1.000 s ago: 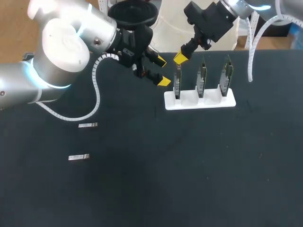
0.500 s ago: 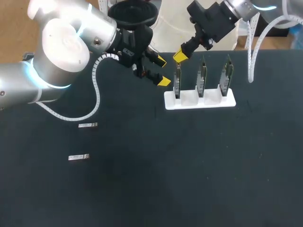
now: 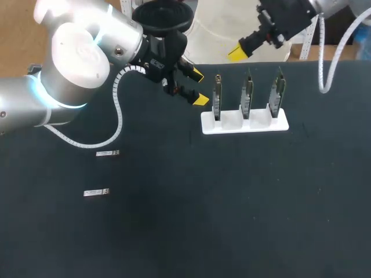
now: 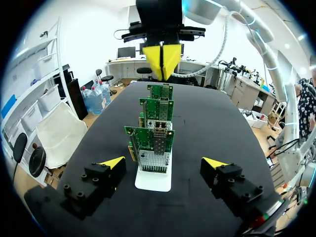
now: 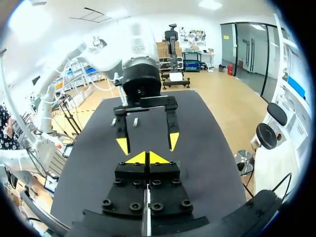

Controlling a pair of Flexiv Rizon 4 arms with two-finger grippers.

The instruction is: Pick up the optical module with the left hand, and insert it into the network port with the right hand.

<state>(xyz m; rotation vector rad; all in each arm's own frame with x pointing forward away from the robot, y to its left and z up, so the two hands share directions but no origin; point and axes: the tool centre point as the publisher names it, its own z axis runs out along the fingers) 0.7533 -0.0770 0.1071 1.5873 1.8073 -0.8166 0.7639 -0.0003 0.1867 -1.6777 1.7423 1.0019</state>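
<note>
Left gripper: fingers spread wide, nothing held.
Ahead of left fingers: white stand carrying three upright green cards in a row leading away from the fingers.
Nearest card: faces the open fingers, with its metal port cage showing.
Right gripper: yellow tips pressed together, nothing between them; it hangs above and beyond the card row, apart from it.
Nearer optical module: small silver piece, flat on the table, well behind the left fingers, untouched.
Farther optical module: flat, just past the first, apart from it.
</note>
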